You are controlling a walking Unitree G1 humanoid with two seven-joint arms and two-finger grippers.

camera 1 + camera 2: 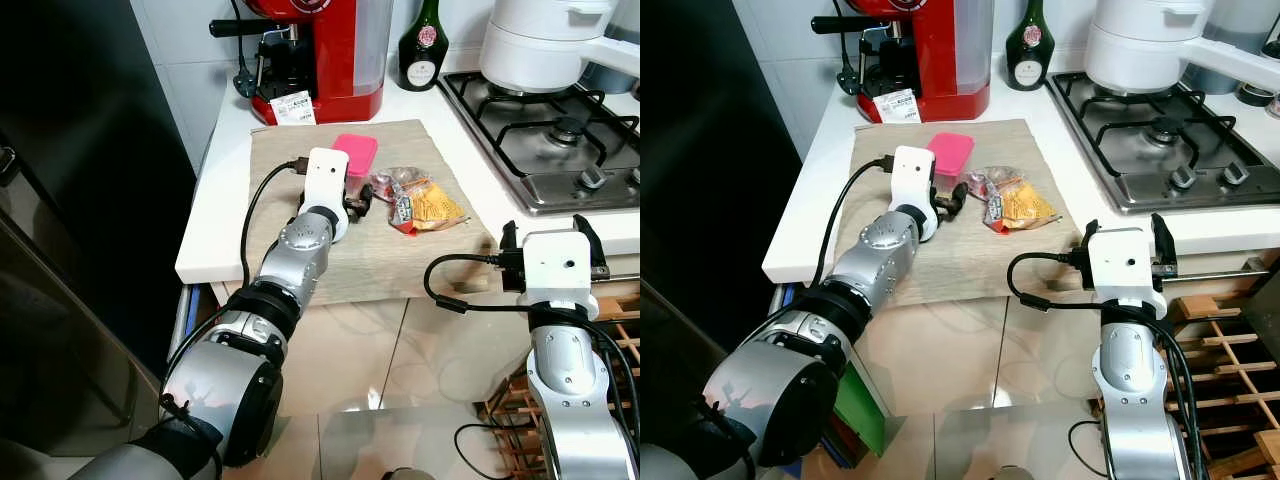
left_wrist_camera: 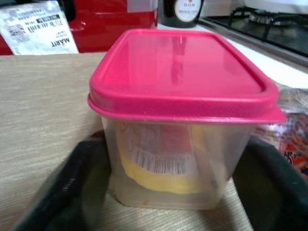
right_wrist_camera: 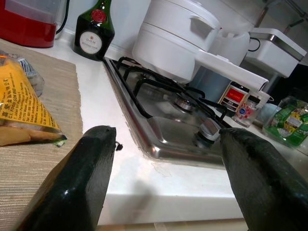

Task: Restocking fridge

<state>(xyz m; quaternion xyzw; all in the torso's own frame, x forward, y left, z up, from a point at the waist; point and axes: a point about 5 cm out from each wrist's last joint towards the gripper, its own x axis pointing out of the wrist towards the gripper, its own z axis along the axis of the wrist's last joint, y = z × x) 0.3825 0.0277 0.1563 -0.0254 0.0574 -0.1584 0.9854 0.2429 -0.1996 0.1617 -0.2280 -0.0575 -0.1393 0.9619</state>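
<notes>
1 pink-lidded container (image 2: 183, 120) between spread left claw (image 2: 173, 192) | 1 snack bag (image 1: 425, 205) | right claw (image 3: 168, 178) apart, empty

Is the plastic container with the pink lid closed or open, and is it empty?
Closed: the pink lid sits flat on the container. Not empty: something yellow with a barcode label shows through its clear wall.

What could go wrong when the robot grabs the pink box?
The left tool is open around the pink-lidded container, so a loose squeeze on its smooth clear walls might let it slip. The snack bag lies right beside it and could get dragged along. The red coffee machine stands close behind, so a high lift might bump it.
</notes>
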